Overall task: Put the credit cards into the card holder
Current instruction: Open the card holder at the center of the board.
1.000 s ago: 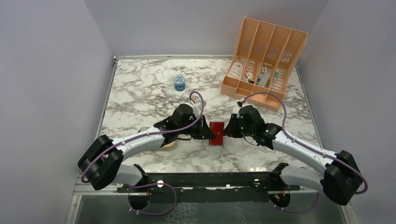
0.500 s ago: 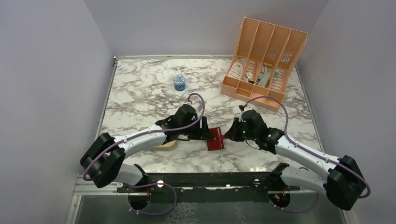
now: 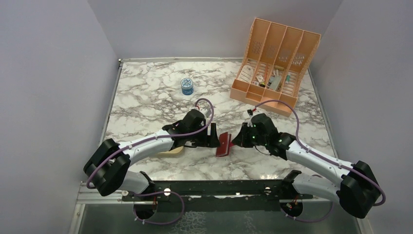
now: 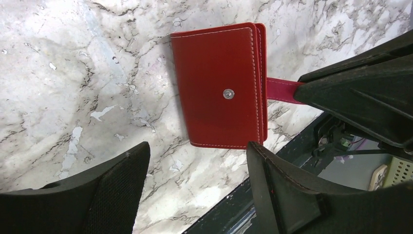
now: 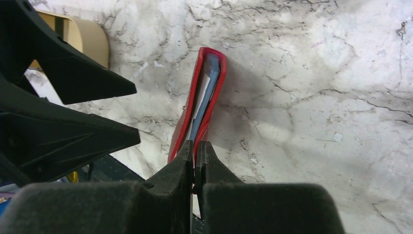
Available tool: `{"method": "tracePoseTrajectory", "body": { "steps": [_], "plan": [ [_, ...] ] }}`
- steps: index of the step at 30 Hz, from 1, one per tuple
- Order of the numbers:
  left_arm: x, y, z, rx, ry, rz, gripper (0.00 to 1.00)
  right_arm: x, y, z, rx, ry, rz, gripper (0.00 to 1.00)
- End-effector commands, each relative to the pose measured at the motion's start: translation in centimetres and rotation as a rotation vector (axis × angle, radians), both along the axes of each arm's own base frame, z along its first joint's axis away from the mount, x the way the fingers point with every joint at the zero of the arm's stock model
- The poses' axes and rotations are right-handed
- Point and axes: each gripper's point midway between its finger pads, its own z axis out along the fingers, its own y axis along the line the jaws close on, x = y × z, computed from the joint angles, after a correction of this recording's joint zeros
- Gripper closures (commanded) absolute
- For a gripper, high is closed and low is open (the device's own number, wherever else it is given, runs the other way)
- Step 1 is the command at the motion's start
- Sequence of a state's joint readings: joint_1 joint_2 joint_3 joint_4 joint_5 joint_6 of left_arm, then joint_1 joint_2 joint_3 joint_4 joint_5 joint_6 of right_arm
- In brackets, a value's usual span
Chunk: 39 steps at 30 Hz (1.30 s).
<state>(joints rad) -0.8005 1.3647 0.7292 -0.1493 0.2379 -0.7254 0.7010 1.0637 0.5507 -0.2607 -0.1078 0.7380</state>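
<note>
Right wrist view: right gripper (image 5: 196, 146) pinches the card holder (image 5: 200, 100) tight, so the wide-open left gripper (image 4: 197, 151) should squeeze gently.

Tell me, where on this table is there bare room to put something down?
Bare table lies far left of the jar, and between jar and peach organizer. The middle is crowded: the left gripper and right gripper meet at the red card holder, a tan tray under the left arm.

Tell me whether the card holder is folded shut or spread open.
Folded but unsnapped: the card holder shows its bare snap stud, and the right claw pinches its strap.
</note>
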Motion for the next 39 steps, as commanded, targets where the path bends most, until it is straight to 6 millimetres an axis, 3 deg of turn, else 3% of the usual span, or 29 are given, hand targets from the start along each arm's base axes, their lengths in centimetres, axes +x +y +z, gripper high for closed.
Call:
{"method": "tracePoseTrajectory", "body": {
  "steps": [1,13,20,39],
  "plan": [
    [0.7,-1.3,2.8,-0.073,-0.071,-0.029,0.25,0.8,1.7,3.1,0.088,-0.05,0.028,0.99],
    [0.6,-2.4,2.5,-0.112,-0.053,-0.06,0.24,0.7,1.9,3.0,0.099,-0.05,0.036,0.99],
    [1.0,-2.5,1.9,-0.095,-0.049,-0.055,0.31,0.6,1.9,2.8,0.095,-0.047,0.038,0.99],
    [1.6,-3.2,0.9,-0.07,-0.043,-0.08,0.33,0.8,2.0,2.7,0.085,-0.047,0.048,0.99]
  ]
}}
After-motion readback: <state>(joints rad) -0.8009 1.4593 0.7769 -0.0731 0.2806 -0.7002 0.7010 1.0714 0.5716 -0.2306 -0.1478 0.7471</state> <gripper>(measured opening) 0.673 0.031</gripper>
